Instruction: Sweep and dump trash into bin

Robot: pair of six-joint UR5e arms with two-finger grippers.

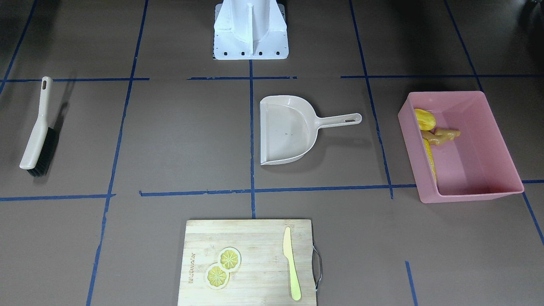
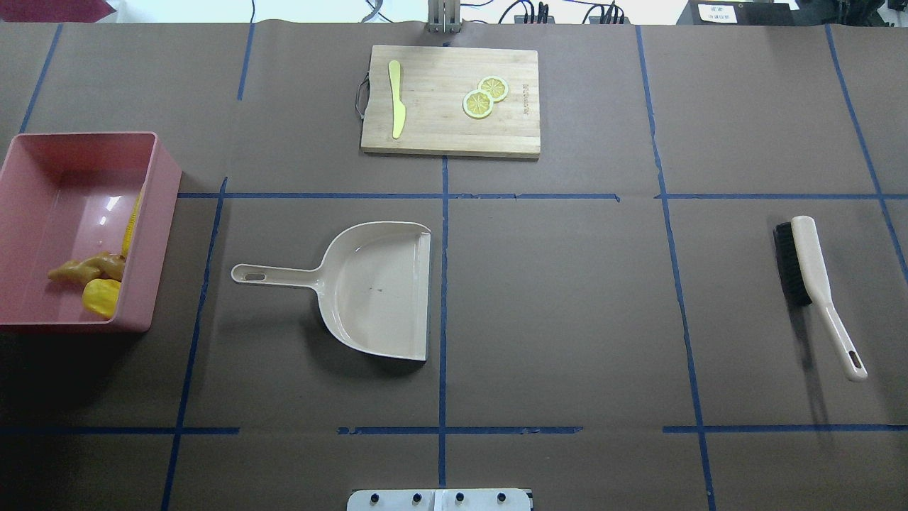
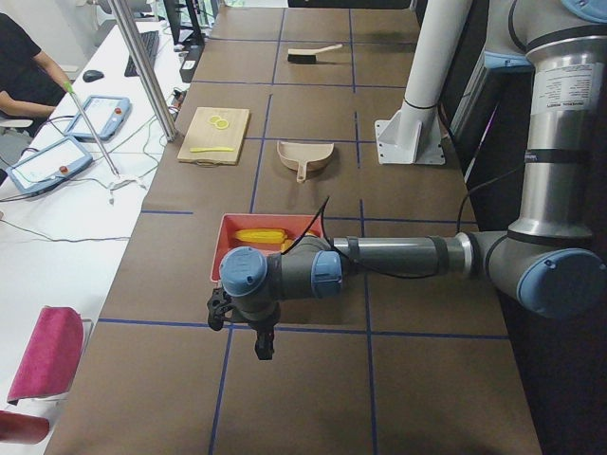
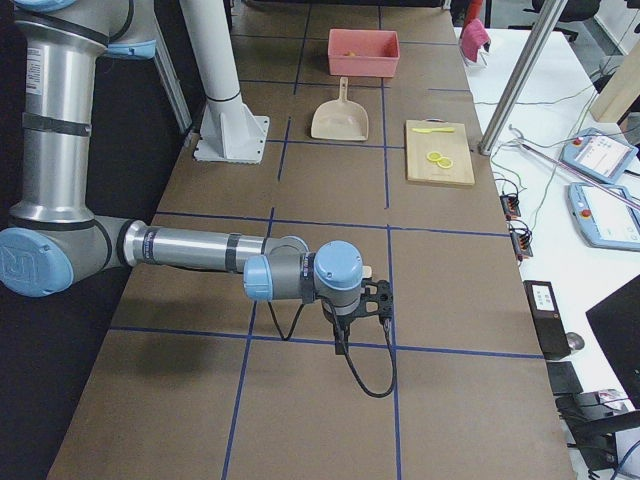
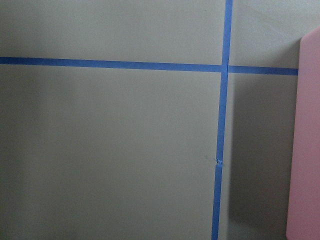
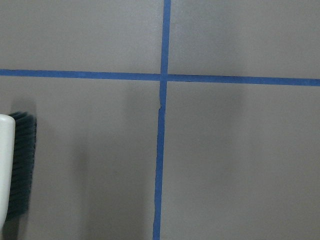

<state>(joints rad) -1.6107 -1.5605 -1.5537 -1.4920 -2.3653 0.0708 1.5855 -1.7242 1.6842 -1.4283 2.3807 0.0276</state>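
All 3 pieces of trash lie inside the pink bin [image 1: 471, 161], which stands on the robot's left side of the table. The corn cob [image 1: 430, 158] lies flat against the bin wall that faces the dustpan, with its long axis running along that wall. The ginger root [image 1: 442, 136] and the short yellow oval lump [image 1: 425, 119] sit in the corner nearer the robot's base.

The beige dustpan [image 1: 287, 131] rests empty near the table's centre. Its handle points toward the bin and its open mouth faces the robot's right. The hand brush [image 1: 37, 136] lies well apart on that right side, with its long axis roughly along the table's depth.

Judged from this layout, the sweeping and dumping look finished, and no trash shows on the table itself.

The left tool [image 3: 264, 346] hangs high beyond the bin's outer side, so the bin lies just beside it toward the table's centre. The left wrist view catches only a strip of pink wall. The right tool [image 4: 340, 342] hangs past the brush at the opposite end.

Both tools show only in the side views, so it cannot be told whether either is wide or narrow. The left arm is the nearer one to the bin, the right one to the brush.
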